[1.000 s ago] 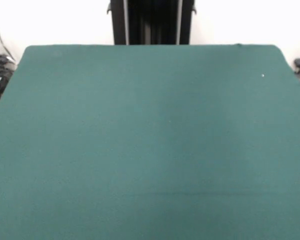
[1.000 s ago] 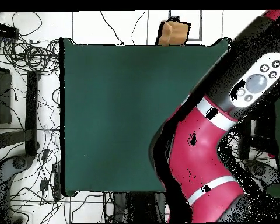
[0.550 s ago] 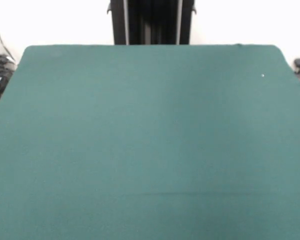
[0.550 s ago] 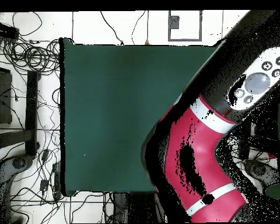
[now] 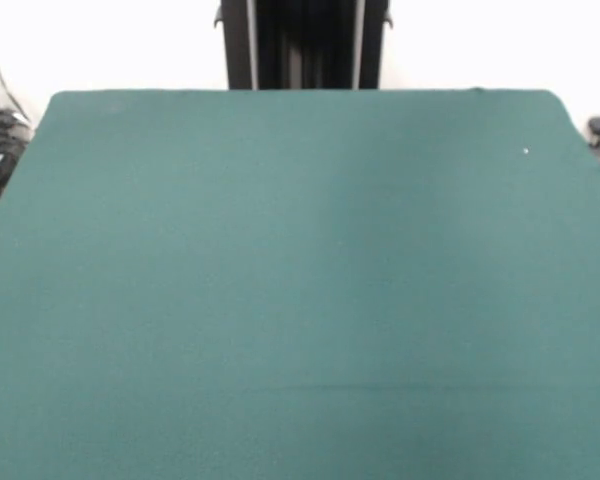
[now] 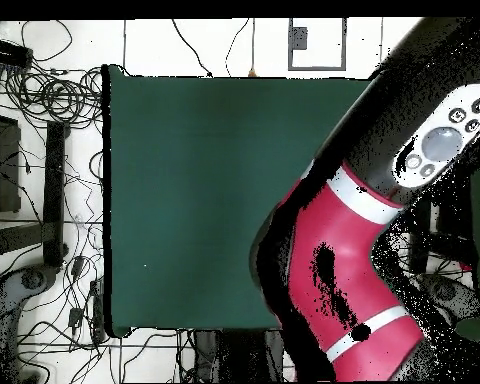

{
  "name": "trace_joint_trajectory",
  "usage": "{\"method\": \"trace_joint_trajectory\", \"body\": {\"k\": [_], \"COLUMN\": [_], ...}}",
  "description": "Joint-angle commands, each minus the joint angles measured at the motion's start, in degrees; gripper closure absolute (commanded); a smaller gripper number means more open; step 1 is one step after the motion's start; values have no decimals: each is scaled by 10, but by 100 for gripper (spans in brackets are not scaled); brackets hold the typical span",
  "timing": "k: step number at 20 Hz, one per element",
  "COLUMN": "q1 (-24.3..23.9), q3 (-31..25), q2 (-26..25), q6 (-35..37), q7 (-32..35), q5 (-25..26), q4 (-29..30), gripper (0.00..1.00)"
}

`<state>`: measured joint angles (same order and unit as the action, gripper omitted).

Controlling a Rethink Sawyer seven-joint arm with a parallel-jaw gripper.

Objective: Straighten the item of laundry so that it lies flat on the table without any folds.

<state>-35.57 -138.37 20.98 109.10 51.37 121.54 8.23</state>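
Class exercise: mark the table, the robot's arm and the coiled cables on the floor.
table (image 5: 300,260): front view, bare green cloth.
arm (image 6: 339,265): overhead view, red shell.
cables (image 6: 46,98): overhead view, a coil.

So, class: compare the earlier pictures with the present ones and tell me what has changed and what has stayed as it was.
A tan thing at the far edge of the table in the first overhead view is gone; no laundry shows now. The red and black arm has shifted slightly over the table's corner. Its gripper shows in neither view. In the front view the green table looks unchanged, bare throughout.
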Motion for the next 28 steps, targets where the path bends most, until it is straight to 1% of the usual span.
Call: {"method": "trace_joint_trajectory", "body": {"k": [1,4,5,8,11,14,18,21,22,25,28], "q1": [-10,-15,-21,-24,-22,-33,-49,-56,-62,-58,-53], "q3": [119,150,162,187,207,235,280,310,327,346,353], "q2": [-125,-132,-141,-146,-144,-156,-185,-191,-194,-190,-191], "q6": [-141,-173,-189,-184,-152,-179,-182,-201,-211,-219,-237], "q7": [78,108,107,105,78,76,53,41,45,66,93], "q5": [-60,-104,-131,-150,-150,-189,-225,-251,-259,-269,-288], "q4": [7,26,41,49,44,65,93,111,125,126,118], "gripper": [100,100,100,100,100,100,100,100,100,100,100]}}
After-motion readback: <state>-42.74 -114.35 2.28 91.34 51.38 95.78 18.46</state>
